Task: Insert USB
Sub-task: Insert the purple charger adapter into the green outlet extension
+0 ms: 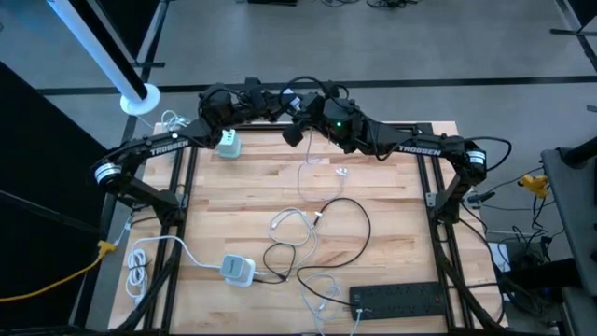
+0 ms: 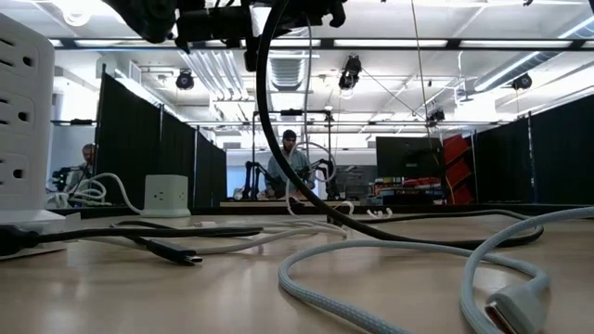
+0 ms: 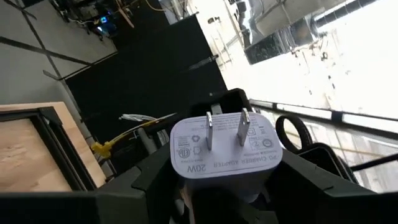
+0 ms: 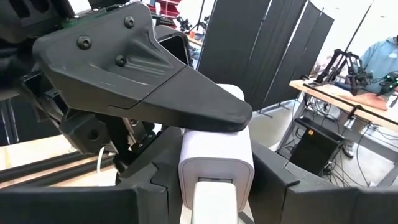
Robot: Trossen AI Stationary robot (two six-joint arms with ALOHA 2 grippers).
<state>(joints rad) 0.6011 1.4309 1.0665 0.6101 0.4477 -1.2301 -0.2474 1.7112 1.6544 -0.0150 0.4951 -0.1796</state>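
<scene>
Left hand (image 3: 214, 186) grips the charger (image 3: 224, 152), prongs outward, raised over the table's (image 1: 392, 201) far edge. Right hand (image 4: 214, 205) grips the plug (image 4: 214, 194) at the charger's port. I'd keep both level and push straight, no twist
</scene>
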